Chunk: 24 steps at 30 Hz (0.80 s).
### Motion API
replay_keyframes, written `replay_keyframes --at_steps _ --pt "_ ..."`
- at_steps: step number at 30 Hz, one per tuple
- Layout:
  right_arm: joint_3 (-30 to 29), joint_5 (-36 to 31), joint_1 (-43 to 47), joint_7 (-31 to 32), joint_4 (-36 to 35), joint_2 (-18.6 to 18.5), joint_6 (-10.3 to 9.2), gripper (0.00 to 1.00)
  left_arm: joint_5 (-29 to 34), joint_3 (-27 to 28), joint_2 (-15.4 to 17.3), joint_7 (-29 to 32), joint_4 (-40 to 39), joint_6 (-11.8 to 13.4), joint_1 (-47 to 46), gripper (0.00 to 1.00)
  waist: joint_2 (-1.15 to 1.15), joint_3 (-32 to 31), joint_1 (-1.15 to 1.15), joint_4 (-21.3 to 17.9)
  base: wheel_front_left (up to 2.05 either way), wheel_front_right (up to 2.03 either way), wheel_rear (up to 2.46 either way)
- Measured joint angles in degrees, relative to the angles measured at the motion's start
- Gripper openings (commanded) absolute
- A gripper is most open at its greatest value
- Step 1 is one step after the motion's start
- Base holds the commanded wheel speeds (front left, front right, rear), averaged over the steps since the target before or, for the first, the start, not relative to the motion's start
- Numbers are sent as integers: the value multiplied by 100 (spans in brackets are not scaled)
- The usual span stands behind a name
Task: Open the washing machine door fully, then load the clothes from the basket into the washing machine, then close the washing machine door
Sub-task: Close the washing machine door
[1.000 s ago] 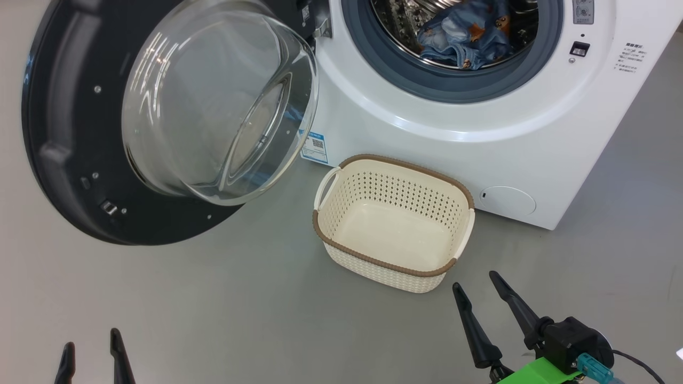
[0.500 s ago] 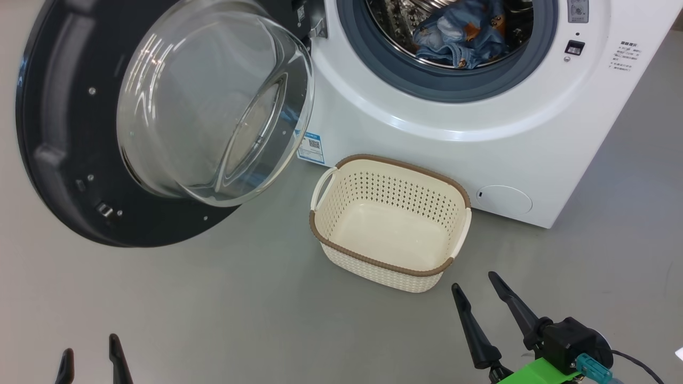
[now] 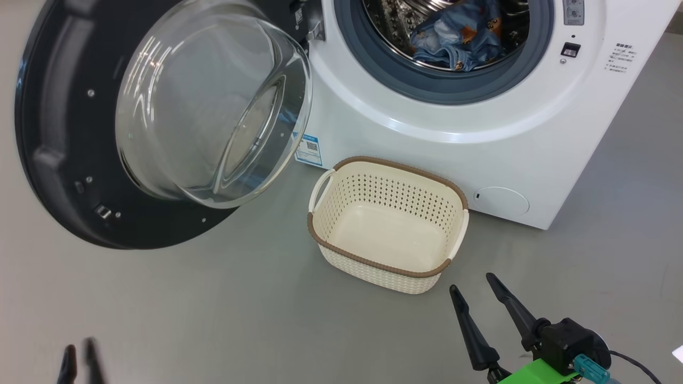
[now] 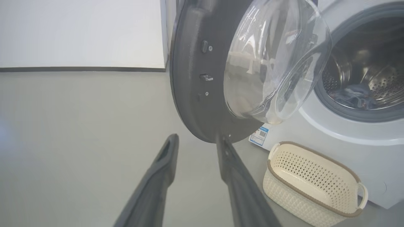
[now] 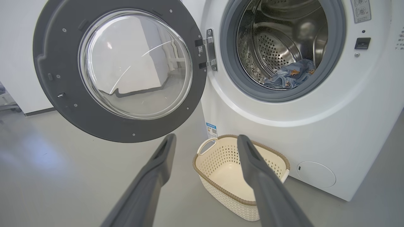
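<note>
Door wide open, basket empty, clothes in the drum.

The left gripper point(image 3: 80, 348), blurred at the lower left, has its fingers apart with nothing between them, over the grey floor point(image 3: 213, 309). The door point(image 3: 53, 160) stands open at the washer's left, its glass bowl point(image 3: 213, 106) bulging forward, well apart from both grippers. A blue label point(image 3: 308, 150) sits low on the washer point(image 3: 427, 160), just beside the bowl's edge. The basket point(image 3: 384, 277) stands upright on the floor just in front of the washer, empty, with one loop handle toward the door. Above it, blue printed clothes point(image 3: 453, 42) lie low in the steel drum point(image 5: 277, 41). The right gripper point(image 3: 472, 284), at the lower right, is spread wide and holds nothing, its tips near the basket but not touching it.
</note>
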Motion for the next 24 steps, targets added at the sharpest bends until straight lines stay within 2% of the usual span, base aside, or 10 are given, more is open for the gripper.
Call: replay_keyframes --at_steps 5,9,11,15,19,24 --pt "35 0 1 1 -2 0 0 100 -1429 560 -20 0 -32 -143 -89 0 0 17 0 -37 0 0 0" --pt "45 0 2 1 -12 -21 0 100 -2009 1073 -3 -7 115 -450 -440 0 0 55 0 -72 0 0 0" --pt "42 0 2 8 -29 -36 0 100 -2372 1365 90 26 212 -505 -758 0 0 82 0 -93 0 0 0" --pt "42 -1 2 55 -97 -60 0 100 -3192 1894 556 375 510 -621 -1591 0 0 142 0 -142 0 0 0" --pt "51 -1 -1 110 -180 -115 0 100 -3853 2215 1098 851 1139 -708 -2468 0 0 220 0 -202 0 0 0" --pt "56 -4 -16 207 -299 -226 0 100 -4699 2516 1488 1448 2026 -750 -3537 0 0 366 0 -291 0 0 0"
